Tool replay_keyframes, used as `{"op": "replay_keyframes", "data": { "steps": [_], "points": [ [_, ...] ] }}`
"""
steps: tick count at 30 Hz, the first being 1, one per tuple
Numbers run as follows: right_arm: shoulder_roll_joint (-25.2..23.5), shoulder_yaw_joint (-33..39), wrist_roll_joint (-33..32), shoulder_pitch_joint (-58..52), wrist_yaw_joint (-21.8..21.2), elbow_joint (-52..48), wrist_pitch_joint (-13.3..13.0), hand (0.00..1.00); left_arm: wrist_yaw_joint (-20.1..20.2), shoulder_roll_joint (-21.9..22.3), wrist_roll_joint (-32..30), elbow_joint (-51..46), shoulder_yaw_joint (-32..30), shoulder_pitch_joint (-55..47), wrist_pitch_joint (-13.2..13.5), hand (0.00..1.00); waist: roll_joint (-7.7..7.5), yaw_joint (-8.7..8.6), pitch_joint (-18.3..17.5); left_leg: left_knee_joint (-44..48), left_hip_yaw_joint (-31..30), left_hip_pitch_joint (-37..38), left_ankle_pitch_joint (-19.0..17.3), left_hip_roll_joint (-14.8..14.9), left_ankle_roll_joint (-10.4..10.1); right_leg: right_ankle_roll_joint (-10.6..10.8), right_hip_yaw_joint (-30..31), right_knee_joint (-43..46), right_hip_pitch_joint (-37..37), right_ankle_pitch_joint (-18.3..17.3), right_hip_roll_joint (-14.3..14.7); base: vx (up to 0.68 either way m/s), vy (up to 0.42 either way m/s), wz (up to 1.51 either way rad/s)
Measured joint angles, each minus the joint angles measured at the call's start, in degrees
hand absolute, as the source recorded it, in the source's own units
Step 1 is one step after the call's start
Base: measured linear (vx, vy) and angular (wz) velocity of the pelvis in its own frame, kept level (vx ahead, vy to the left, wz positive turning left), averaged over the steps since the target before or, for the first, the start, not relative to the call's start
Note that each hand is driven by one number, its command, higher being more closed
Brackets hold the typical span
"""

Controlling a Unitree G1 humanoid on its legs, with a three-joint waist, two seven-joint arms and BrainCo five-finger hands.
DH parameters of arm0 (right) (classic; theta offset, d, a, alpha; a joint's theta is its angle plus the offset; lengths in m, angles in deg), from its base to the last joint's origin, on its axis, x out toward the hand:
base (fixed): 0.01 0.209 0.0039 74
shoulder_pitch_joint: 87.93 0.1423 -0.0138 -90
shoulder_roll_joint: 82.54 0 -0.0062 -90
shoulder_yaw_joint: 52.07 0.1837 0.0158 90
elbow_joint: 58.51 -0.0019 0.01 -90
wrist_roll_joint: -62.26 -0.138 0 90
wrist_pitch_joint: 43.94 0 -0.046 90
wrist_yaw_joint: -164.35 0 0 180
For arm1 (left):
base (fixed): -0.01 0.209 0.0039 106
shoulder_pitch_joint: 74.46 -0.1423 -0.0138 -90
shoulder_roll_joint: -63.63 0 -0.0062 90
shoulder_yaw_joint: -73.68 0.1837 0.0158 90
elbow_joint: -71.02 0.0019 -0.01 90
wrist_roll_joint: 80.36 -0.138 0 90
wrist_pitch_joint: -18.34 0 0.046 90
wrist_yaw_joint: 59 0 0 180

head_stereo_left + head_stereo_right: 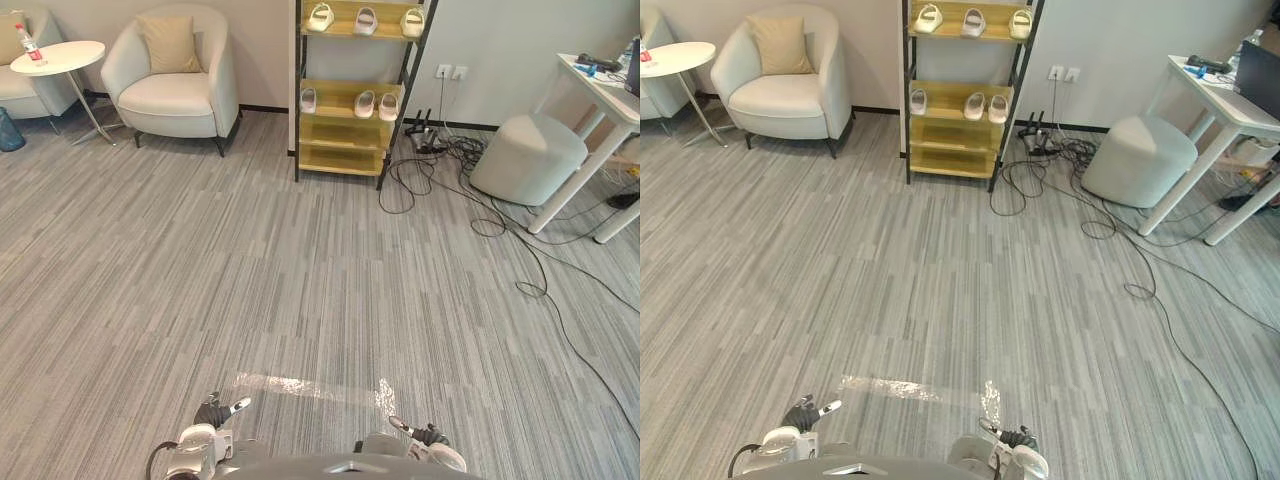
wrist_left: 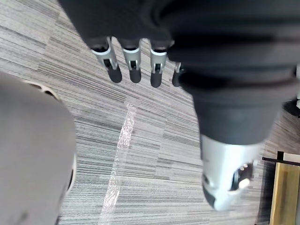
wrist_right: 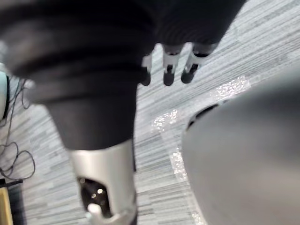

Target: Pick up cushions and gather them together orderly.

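Note:
A beige cushion [image 1: 168,43] leans upright against the back of a white armchair [image 1: 180,100] at the far left of the room. Part of a second beige cushion [image 1: 10,35] shows on a seat at the left edge. My left hand [image 1: 215,415] and right hand [image 1: 425,435] hang low at the bottom of the eye views, far from both cushions. In the left wrist view the left hand's fingers [image 2: 133,70] point straight down over the carpet, holding nothing. In the right wrist view the right hand's fingers [image 3: 169,75] hang relaxed and empty.
A wooden shelf [image 1: 355,120] with slippers stands at the back centre. Black cables [image 1: 470,200] sprawl on the carpet to its right, beside a grey pouf [image 1: 528,157] and a white desk [image 1: 610,100]. A round side table [image 1: 60,57] with a bottle stands far left.

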Motion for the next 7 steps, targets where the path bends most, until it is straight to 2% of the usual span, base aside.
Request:
{"op": "replay_keyframes", "data": {
  "steps": [1,2,7],
  "points": [
    [0.29,1.04,-0.05,-0.28,-0.01,-0.05,-0.02,0.00,-0.10,0.56,0.00,0.18,-0.01,-0.27,0.01,0.00,0.40,-0.17,-0.17,-1.45,-0.23,0.07,0.26,0.32,-0.45,0.17,-0.26,-2.76,0.73,0.22,0.94,0.10,-0.065,-0.11],
    [0.75,2.17,-0.11,-0.33,0.01,0.42,0.10,0.00,-0.10,1.00,0.00,0.82,-0.02,-0.35,0.01,0.00,1.71,-0.17,-0.89,-3.94,-0.42,1.16,1.18,0.74,-1.39,0.02,-0.40,-6.54,2.41,1.52,2.47,0.10,-0.073,-0.12],
    [0.97,2.67,-0.08,-0.41,0.00,2.62,-0.01,0.00,-0.04,1.07,0.01,1.33,0.00,-0.50,0.10,0.00,1.75,-0.04,-1.63,-10.72,-3.57,3.42,4.82,0.46,-1.82,0.07,-0.47,-15.91,6.58,6.09,4.75,0.03,-0.039,-0.04]
  ]
}}
